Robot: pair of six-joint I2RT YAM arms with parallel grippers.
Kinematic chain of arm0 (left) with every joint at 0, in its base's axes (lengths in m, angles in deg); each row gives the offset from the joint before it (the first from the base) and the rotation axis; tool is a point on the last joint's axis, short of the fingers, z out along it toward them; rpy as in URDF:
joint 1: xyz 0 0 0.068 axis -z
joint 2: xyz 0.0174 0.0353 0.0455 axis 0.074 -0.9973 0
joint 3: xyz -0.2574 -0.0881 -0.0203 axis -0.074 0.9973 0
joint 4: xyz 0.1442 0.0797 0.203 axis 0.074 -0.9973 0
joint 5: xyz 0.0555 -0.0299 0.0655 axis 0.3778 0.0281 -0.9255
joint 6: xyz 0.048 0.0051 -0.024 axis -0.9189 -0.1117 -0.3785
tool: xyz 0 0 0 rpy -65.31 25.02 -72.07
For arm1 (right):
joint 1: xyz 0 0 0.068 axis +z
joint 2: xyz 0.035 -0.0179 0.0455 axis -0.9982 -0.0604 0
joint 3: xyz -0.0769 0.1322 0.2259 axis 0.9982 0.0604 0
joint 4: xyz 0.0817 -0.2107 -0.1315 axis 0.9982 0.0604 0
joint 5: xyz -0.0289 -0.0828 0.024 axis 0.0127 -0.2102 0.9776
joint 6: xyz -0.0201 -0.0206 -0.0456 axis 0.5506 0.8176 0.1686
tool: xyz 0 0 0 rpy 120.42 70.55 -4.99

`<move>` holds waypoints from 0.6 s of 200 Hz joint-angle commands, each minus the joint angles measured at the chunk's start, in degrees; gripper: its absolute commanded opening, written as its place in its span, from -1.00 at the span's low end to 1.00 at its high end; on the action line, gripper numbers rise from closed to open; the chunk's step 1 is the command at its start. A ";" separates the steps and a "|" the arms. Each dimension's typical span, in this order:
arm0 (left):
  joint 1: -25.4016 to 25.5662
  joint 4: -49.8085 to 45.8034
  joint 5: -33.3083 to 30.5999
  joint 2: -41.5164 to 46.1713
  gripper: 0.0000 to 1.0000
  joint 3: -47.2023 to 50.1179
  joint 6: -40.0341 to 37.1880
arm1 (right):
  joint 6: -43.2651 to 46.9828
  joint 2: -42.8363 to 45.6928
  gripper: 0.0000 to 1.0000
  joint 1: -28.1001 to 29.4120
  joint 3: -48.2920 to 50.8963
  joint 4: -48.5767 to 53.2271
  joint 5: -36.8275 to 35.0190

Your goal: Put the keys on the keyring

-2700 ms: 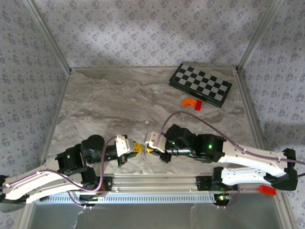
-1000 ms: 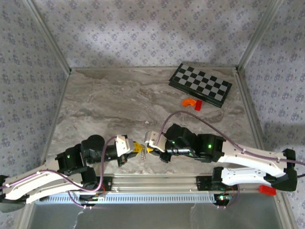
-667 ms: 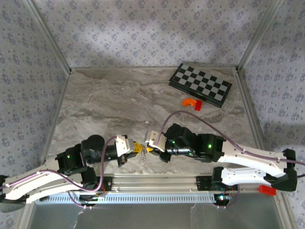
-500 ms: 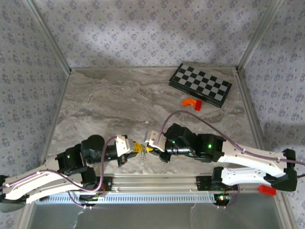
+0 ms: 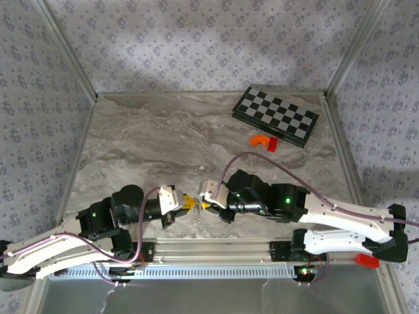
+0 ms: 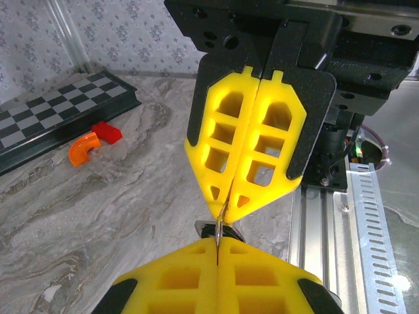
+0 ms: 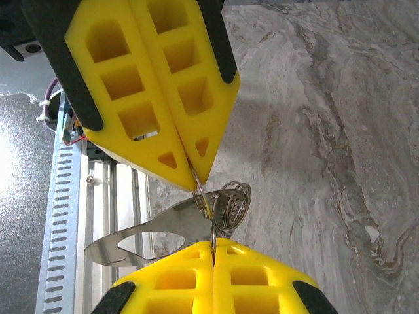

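From above, the left arm [image 5: 98,219] and right arm [image 5: 288,203] lie low along the desk's [image 5: 163,144] near edge, jaws tip to tip. Left wrist: both jaws pressed together on a thin metal edge. Right wrist: the keyring [image 7: 227,203] hangs between the tips, apparently pinched by both.

Marble tabletop [image 5: 163,131]; floral-patterned walls [image 5: 196,39]

No readable lettering, label, brand, number or sign anywhere. Plain squares only on the black-and-white chequered folding board [image 5: 275,116]; bare and unmarked, the small orange-red curved plastic piece [image 5: 259,140] and the grey marbled tabletop [image 5: 163,137].
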 commanded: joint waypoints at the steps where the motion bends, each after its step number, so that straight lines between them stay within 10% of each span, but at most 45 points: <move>1: 0.52 1.26 0.04 0.61 -1.00 -1.38 -0.84 | -0.15 0.58 -1.00 0.63 0.20 0.87 -0.88; 120: 0.59 1.31 0.28 0.53 -1.00 -1.39 -0.75 | 0.21 0.49 -1.00 1.04 -0.07 -0.48 -1.27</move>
